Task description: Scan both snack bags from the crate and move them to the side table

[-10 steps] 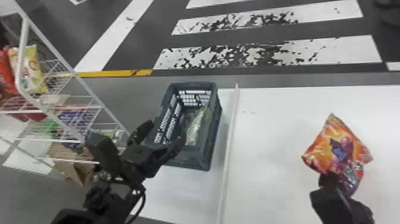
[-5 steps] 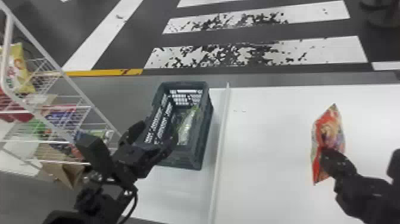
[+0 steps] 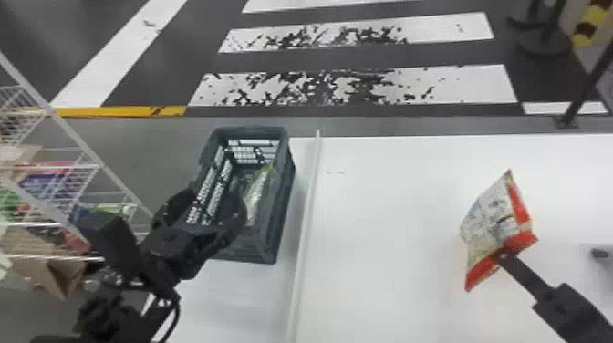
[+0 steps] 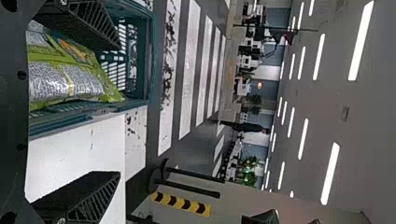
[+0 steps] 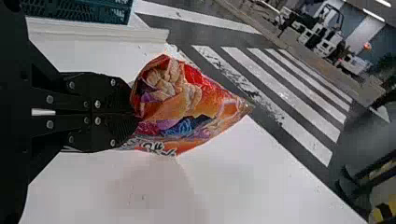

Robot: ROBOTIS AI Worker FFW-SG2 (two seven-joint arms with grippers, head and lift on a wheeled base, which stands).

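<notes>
Inside the closed right pincer, gripped at one end: orange-red snack bag.
Best pinched lightly, pale back panel squared for scanning.

A white counter spans the lower middle and right of the head view. Beyond it, dark floor carries scuffed white stripes. A white wire rack stands at far left; upper right, a black post. The left wrist view shows long lights across a grey ceiling and green plants.
</notes>
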